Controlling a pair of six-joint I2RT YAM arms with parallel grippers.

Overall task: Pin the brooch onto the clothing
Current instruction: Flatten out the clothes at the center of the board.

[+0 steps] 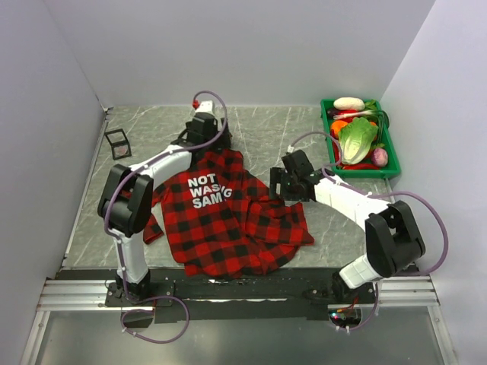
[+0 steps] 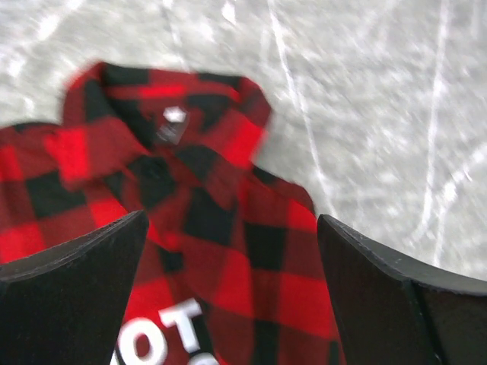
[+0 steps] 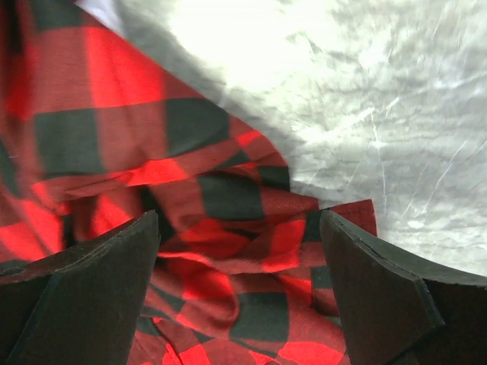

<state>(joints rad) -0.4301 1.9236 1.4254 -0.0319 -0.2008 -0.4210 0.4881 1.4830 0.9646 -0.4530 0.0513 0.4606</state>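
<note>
Both spread wide, the left gripper [image 2: 232, 228] hovers over the shirt's [image 1: 228, 228] collar, the right gripper [image 3: 240, 228] over perhaps a sleeve.

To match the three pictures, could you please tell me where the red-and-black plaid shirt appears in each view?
Top external: red-and-black plaid shirt spread at picture centre.
Left wrist: shirt collar and lettering, left and centre.
Right wrist: rumpled shirt cloth, left and bottom.
Shared landmark: grey marbled tabletop.

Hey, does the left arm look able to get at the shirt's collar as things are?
Probably yes: the left gripper hangs open close to the collar of the shirt, with nothing between them.
</note>
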